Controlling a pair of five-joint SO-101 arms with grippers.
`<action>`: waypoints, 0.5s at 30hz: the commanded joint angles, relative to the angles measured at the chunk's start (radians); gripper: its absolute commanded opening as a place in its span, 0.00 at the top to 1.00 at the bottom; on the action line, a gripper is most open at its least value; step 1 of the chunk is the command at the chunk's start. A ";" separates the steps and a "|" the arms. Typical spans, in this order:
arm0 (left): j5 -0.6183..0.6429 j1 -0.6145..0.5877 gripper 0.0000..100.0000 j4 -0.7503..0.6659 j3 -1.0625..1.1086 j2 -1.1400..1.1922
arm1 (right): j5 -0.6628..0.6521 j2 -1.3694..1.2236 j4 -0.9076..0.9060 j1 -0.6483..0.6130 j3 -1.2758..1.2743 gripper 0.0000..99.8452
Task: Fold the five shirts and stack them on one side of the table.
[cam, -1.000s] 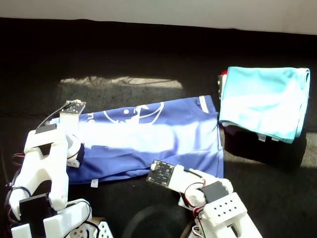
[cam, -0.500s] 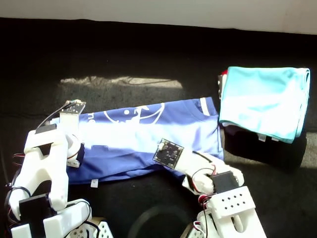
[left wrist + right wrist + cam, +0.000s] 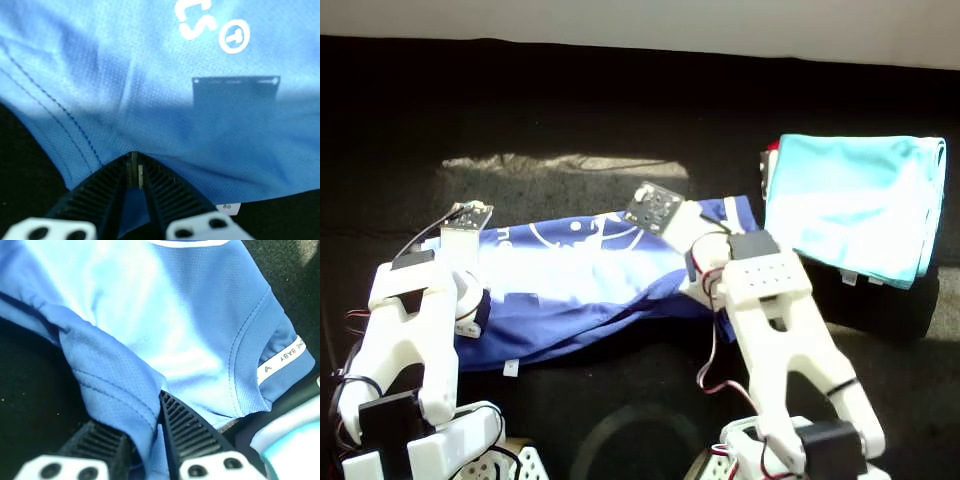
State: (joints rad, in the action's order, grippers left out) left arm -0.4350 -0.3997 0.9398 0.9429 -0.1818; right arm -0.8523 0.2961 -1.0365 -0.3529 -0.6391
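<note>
**Blue shirt [image 3: 582, 283] gripped at two edges**

It lies stretched across the dark counter [image 3: 570, 110]. The left hand [image 3: 134, 169] is clenched on its hem, and the right hand [image 3: 145, 432] grasps a raised fold near the sleeve. A folded turquoise shirt [image 3: 855, 200] sits just beside it

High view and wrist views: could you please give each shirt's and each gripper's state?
blue shirt: spread out, near edge lifted into a fold.
turquoise shirt: folded, on top of a dark pile.
left gripper: shut on the blue shirt.
right gripper: shut on the blue shirt.

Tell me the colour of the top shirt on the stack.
The top shirt is pale turquoise; clearest in the high view.
</note>
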 commanded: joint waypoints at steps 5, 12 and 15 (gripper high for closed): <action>0.002 -0.008 0.99 -0.026 0.008 0.005 | 0.092 -0.323 -0.007 0.019 0.275 0.86; 0.002 -0.008 0.99 -0.026 0.008 0.005 | 0.344 -0.423 0.001 0.050 0.458 0.82; 0.002 -0.008 0.99 -0.026 0.008 0.005 | 0.442 -0.404 0.001 0.087 0.513 0.82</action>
State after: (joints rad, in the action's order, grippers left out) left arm -0.4350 -0.3997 0.9398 0.9429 -0.1818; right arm -0.4933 -0.1258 -1.0349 -0.3007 -0.2079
